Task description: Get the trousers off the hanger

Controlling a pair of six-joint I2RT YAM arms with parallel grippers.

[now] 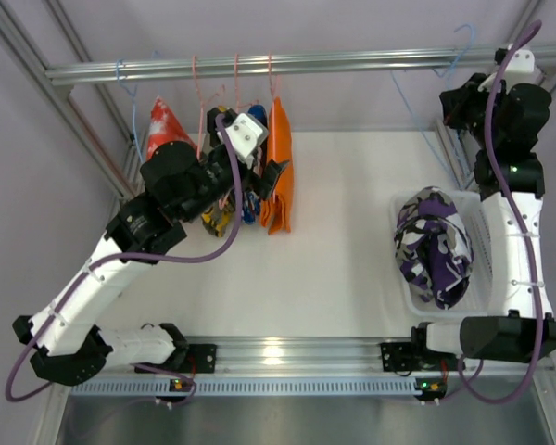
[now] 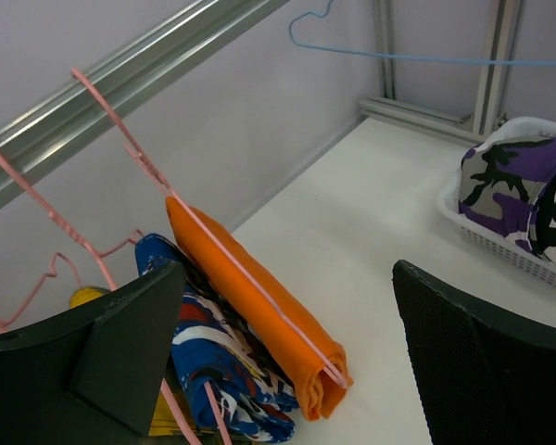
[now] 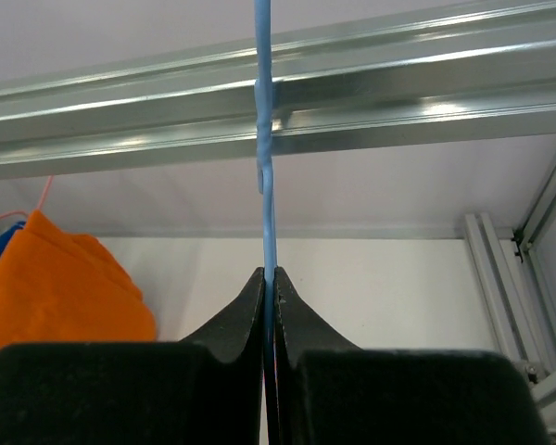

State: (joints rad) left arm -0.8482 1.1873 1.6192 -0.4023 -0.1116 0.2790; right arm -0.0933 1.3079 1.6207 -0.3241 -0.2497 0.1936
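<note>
The orange trousers (image 1: 279,167) hang folded over a pink hanger (image 2: 120,130) on the rail; in the left wrist view they (image 2: 250,297) lie between my fingers. My left gripper (image 1: 264,181) is open, its jaws wide on either side of the orange trousers' lower end (image 2: 290,278), not touching. The camouflage trousers (image 1: 433,246) lie bunched in the white basket (image 1: 480,243) on the right, also in the left wrist view (image 2: 528,181). My right gripper (image 1: 459,107) is up by the rail, shut (image 3: 270,278) on the wire of an empty blue hanger (image 3: 267,185).
A blue patterned garment (image 2: 213,348) hangs on a pink hanger just left of the orange one. A red-and-white garment (image 1: 164,125) hangs further left. The metal rail (image 1: 352,63) crosses the back. Frame posts stand at both sides. The basket (image 2: 496,243) sits at the right.
</note>
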